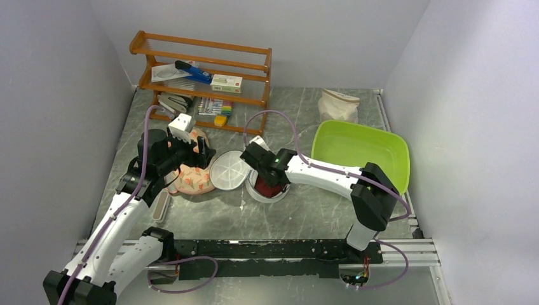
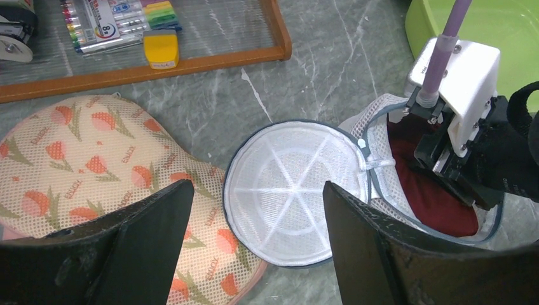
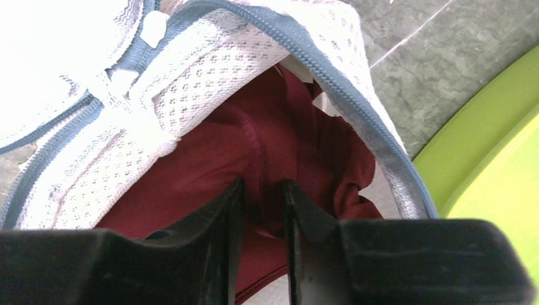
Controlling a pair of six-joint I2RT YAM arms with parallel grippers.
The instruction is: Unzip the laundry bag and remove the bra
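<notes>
The white mesh laundry bag lies open on the table, one round half flipped left, the other half holding the maroon bra. The bra shows in the left wrist view and the right wrist view. My right gripper reaches down into the open half and its fingers are closing on a fold of the bra. My left gripper is open and empty, hovering above the flipped half and the peach floral item.
A wooden rack with pens and stationery stands at the back left. A lime green tub sits right of the bag, with a cream cloth sack behind it. The peach floral padded item lies left of the bag.
</notes>
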